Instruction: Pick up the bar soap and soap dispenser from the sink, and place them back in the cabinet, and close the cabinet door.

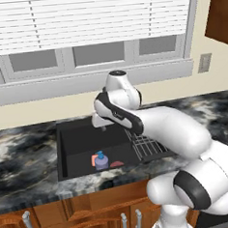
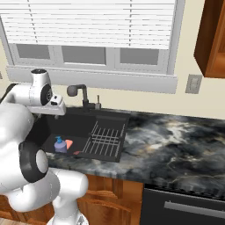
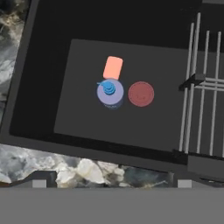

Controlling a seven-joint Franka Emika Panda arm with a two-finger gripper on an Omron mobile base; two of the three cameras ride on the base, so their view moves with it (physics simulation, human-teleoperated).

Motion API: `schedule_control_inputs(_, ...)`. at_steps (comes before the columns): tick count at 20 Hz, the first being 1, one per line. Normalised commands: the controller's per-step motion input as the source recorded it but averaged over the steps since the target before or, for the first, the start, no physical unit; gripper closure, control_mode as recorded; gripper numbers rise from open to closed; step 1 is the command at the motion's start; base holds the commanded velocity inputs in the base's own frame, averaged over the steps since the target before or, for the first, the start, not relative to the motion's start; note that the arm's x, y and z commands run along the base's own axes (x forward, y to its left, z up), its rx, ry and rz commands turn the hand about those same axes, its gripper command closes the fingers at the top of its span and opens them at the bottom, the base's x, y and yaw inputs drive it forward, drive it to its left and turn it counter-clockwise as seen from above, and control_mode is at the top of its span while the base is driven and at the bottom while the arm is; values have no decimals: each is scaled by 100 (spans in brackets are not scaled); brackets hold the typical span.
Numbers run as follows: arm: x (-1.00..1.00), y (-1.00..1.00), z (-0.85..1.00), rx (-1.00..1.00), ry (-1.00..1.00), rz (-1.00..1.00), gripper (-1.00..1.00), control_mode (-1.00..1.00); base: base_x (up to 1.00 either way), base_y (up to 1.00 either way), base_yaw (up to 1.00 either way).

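Hand view, soap dispenser (image 3: 110,93) below claw (image 1: 102,120)

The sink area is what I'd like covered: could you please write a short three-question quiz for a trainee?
1. True or false: the soap dispenser stands upright in the sink.
2. Which lies right beside the dispenser? A) the bar soap B) the wire rack C) the faucet
3. Fill in: the dark red round piece lies between the dispenser and the ____.

Key: 1 true; 2 A; 3 wire rack.
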Motion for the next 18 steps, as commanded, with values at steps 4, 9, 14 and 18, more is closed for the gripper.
schedule_control_inputs(4,19,11,-33,0,7,5,-100,-100,0,0,0)
schedule_control_inputs(9,27,0,-24,0,3,4,-100,-100,0,0,0)
schedule_control_inputs(14,25,0,-28,0,0,3,-100,-100,0,0,0)
schedule_control_inputs(18,19,0,-28,0,0,2,-100,-100,0,0,0)
